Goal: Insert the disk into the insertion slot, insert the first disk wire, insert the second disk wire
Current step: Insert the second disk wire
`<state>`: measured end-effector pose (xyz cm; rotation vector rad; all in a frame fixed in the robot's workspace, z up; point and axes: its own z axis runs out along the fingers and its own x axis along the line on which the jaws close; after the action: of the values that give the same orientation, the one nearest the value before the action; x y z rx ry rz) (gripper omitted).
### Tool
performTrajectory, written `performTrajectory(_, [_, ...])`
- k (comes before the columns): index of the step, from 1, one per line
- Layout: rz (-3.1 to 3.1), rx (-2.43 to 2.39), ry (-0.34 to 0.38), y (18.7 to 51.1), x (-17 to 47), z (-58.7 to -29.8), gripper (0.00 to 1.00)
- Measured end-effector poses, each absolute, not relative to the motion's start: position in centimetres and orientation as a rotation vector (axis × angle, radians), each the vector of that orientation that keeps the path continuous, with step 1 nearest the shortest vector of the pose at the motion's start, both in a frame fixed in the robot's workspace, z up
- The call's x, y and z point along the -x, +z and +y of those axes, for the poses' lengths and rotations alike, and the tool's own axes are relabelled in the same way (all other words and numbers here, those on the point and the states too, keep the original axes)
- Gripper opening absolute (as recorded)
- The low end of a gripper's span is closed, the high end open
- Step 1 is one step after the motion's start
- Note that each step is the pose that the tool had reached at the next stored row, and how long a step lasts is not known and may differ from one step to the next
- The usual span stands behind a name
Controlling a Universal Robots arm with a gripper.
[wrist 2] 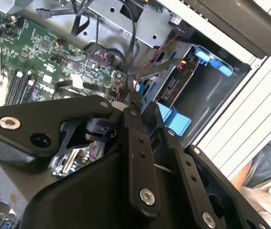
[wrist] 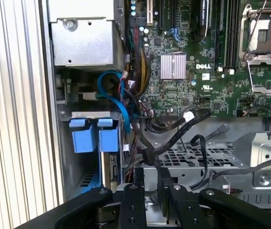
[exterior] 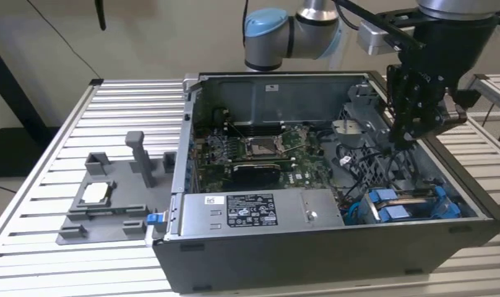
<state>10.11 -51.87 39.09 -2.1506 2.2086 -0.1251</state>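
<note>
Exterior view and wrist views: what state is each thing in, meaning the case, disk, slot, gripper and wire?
computer case: lying on its side, side panel off, open upward.
disk: seated in the insertion slot, blue tabs showing.
insertion slot: filled by the disk.
gripper: inside the open case, apparently shut on the black wire.
black wire: pinched in the gripper, trailing into the case.

disk (wrist: pixel 97 139) mostly hidden within insertion slot (wrist: pixel 75 176), arm (exterior: pixel 291 31) cut off by picture's edge
</note>
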Motion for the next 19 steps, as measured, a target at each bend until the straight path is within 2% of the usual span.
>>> performTrajectory(19, [2.194,2.179,-0.308,38.1,-7.6,-50.1,0.27])
